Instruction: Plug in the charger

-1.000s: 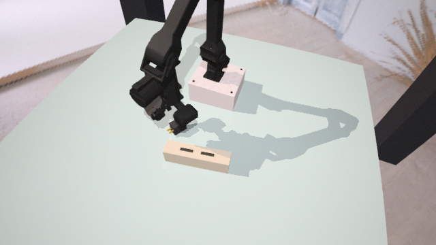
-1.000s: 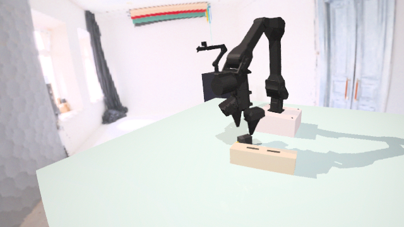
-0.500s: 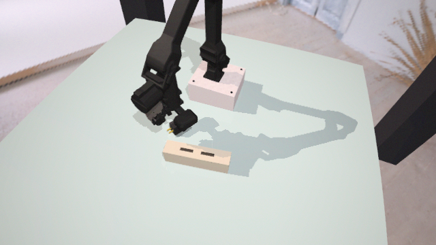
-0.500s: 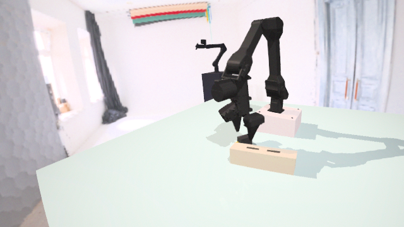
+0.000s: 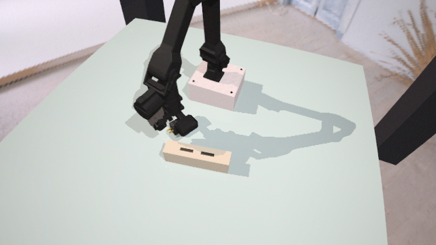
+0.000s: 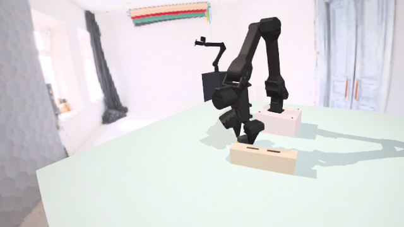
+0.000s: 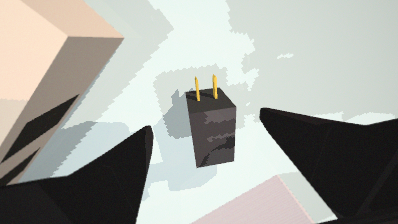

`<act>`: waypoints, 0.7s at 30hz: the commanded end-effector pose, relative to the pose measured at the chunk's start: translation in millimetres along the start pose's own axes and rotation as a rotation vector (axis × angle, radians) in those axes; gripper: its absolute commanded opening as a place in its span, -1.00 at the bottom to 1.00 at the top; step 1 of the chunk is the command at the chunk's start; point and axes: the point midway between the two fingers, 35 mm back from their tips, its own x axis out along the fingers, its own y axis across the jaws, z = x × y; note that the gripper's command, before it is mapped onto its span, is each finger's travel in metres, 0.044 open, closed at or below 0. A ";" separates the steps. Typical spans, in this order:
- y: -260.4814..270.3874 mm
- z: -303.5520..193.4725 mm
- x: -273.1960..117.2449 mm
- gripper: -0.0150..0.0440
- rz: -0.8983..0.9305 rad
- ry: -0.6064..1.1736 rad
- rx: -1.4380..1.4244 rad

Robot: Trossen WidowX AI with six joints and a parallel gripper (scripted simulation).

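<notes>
Wrist view, reading from the left: the power strip (image 5: pixel 195 160) (image 6: pixel 262 159) (image 7: pixel 92 60) comes first, its dark slots (image 5: pixel 186 150) (image 6: pixel 252 148) (image 7: pixel 50 120) set side by side; from this angle I can't say which is the left one. Next is one finger of my pincer (image 5: pixel 169 128) (image 6: pixel 245 139) (image 7: pixel 205 120), which is spread wide with nothing pinched. The charger (image 5: pixel 174 129) (image 6: pixel 242 139) (image 7: pixel 215 135) shows between the two fingers, loose on the bench (image 5: pixel 102 187) (image 6: pixel 142 183) (image 7: pixel 320 50), beside the strip and apart from it. Its two brass-coloured prongs (image 5: pixel 169 130) (image 6: pixel 237 142) (image 7: pixel 215 89) stick out of one end. The other finger comes after it, with a corner of the pink block (image 5: pixel 216 95) (image 6: pixel 278 124) (image 7: pixel 255 202) low in view.

I'd judge the charger light and stiff: hard plastic that won't squash, though its smooth sides could slip or twist if I caught an edge. I want the pads flat on opposite sides of the body, level with each other, well back from the prongs. Those are the delicate part; a knock might bend them, and a crooked grip would bring them to the shutter unevenly. I'd centre, close gently, then lift.
</notes>
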 end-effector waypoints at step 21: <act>-0.7 -1.8 11.8 0.29 -0.002 0.006 0.000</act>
